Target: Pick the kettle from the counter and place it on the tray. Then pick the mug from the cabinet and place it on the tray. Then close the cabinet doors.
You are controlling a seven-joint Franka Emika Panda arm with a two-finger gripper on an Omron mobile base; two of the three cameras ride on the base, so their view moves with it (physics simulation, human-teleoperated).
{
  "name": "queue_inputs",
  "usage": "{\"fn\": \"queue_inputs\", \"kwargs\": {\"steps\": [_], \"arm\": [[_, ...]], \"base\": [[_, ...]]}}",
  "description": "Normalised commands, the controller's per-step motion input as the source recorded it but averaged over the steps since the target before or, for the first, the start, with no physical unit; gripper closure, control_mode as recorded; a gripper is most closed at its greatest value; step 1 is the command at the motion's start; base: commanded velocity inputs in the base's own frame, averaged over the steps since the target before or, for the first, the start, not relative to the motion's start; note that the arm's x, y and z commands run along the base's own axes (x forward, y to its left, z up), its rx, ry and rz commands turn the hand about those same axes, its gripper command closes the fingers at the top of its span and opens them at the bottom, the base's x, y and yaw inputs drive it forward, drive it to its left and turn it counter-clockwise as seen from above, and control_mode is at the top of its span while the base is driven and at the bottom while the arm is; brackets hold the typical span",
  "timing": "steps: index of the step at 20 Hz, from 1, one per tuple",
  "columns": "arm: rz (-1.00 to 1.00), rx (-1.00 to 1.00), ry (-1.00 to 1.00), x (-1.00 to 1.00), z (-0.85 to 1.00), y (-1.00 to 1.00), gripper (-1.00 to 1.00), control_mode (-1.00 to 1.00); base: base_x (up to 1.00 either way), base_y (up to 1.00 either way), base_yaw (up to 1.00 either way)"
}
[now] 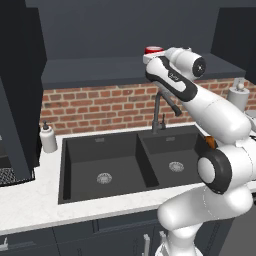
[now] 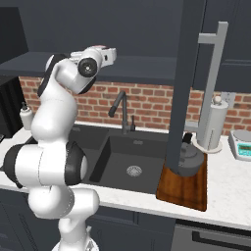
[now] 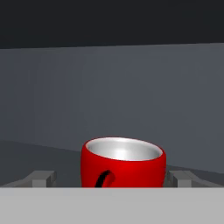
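The red mug [image 3: 122, 162] with its white inside stands on the dark cabinet shelf [image 1: 100, 70], its handle turned toward the hand. My gripper [image 3: 113, 178] is open, with one fingertip [image 3: 41, 177] on each side of the mug, apart from its wall. In the left base view the mug [image 1: 153, 50] peeks out just beyond the raised hand. The dark grey kettle [image 2: 190, 159] sits on the brown wooden tray [image 2: 184, 188] on the white counter [image 2: 225, 191], partly hidden behind an open cabinet door [image 2: 184, 83].
A black double sink [image 1: 105, 160] with a dark faucet [image 1: 160, 112] lies below the arm. A soap dispenser [image 1: 48, 137] stands at its left. A paper-towel roll [image 2: 213, 125] and a small scale [image 2: 241, 144] stand right of the tray. The left cabinet door [image 1: 15, 100] hangs open.
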Motion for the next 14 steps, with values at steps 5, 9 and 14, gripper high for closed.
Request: {"fn": "queue_inputs", "kwargs": {"steps": [5,9,14], "arm": [[0.0,0.0,0.0,0.07,-0.07,-0.07,-1.0,-1.0],[0.0,0.0,0.0,0.07,-0.06,-0.01,-1.0,-1.0],[0.0,0.0,0.0,0.11,-0.03,0.0,1.0,-1.0]], "base": [[0.0,0.0,0.0],[0.0,0.0,0.0],[0.0,0.0,0.0]]}}
